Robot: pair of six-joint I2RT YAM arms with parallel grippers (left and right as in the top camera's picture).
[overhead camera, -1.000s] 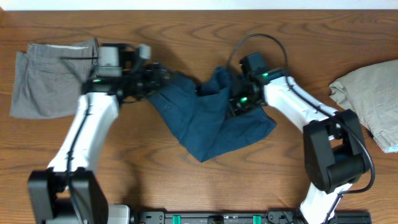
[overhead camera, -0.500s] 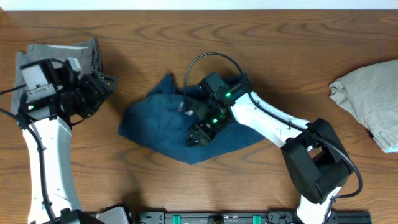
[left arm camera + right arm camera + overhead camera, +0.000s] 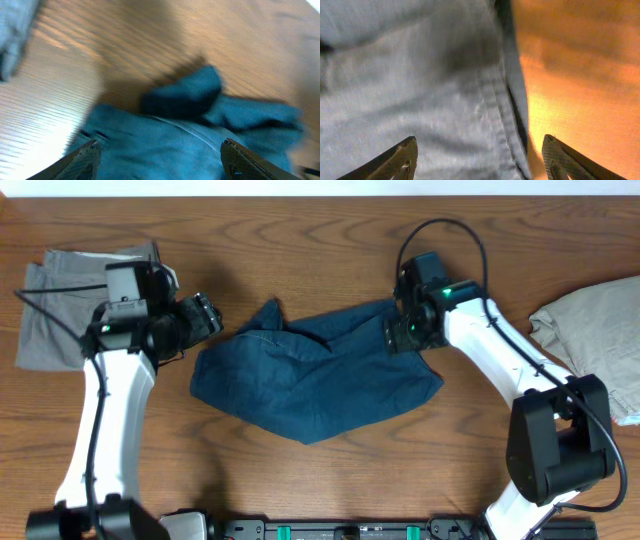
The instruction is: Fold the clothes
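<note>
The wooden worktop is carrying three garments. Grey shorts are lying at the far left and a beige piece at the far right. The navy clothes are sitting in the middle as a wide, rumpled, roughly triangular heap.

A second ago both arms were bunching the navy cloth up between them. Half a second ago the right arm was reaching across the heap while the left arm was backing off over the grey shorts. Now the right arm is sitting back at the cloth's upper right corner, and the left arm is coming in again towards the left edge. The cloth is lying flatter and spread further left than it was, with a small peak standing up near its top left. That is reading as one fold pass just let go. The shape is still loose and uneven, so the folding is looking far from finished.

The left pincer is standing spread wide and holding nothing. In its wrist view both fingers are framing bare cloth below, with no fabric between them. It is hanging just beside the left edge, apart from it.

The right pincer is also spread wide and empty. It is hovering close over the hem at the right corner. Whether it is brushing the cloth I cannot tell.
</note>
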